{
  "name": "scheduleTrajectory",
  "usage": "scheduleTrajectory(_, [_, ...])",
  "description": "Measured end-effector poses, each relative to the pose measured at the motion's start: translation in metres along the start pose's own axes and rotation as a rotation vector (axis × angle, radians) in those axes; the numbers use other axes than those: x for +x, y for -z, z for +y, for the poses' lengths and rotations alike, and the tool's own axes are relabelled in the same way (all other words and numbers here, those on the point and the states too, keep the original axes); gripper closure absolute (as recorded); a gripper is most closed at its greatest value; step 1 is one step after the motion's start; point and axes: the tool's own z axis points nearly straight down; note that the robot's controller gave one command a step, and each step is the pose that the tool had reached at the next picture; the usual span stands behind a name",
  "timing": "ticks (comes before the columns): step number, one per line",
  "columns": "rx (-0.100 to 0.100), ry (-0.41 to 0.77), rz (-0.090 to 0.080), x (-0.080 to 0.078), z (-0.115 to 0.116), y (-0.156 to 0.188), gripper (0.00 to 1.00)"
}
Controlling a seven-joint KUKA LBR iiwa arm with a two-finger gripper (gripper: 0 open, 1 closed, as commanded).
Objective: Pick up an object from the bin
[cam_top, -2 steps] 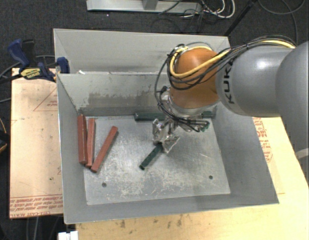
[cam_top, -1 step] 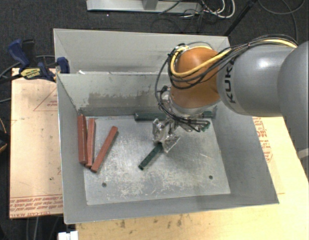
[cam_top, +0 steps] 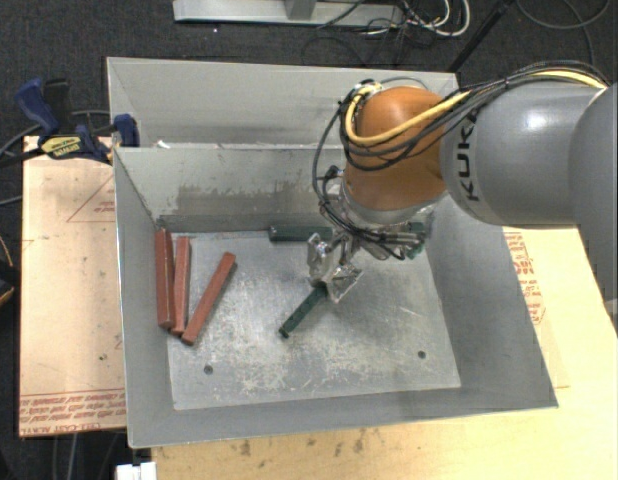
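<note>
My gripper (cam_top: 331,280) hangs low over the middle of the bin, under the orange wrist cover. Its metal fingers are shut on the upper end of a dark green stick (cam_top: 301,315). The stick slants down and to the left, and its lower end rests near the bin floor. A second dark green stick (cam_top: 289,234) lies along the foot of the back wall, just left of the gripper and partly hidden by it.
Three reddish-brown sticks lie side by side at the left of the bin: two upright (cam_top: 164,278) (cam_top: 180,283) and one leaning (cam_top: 210,296). The arm comes in from the right over the bin's back right corner.
</note>
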Motion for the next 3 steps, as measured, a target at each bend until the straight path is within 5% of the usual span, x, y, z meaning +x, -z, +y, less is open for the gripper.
scheduleTrajectory(3, [0.003,-0.002,-0.003,-0.002,-0.001,0.04,1.0])
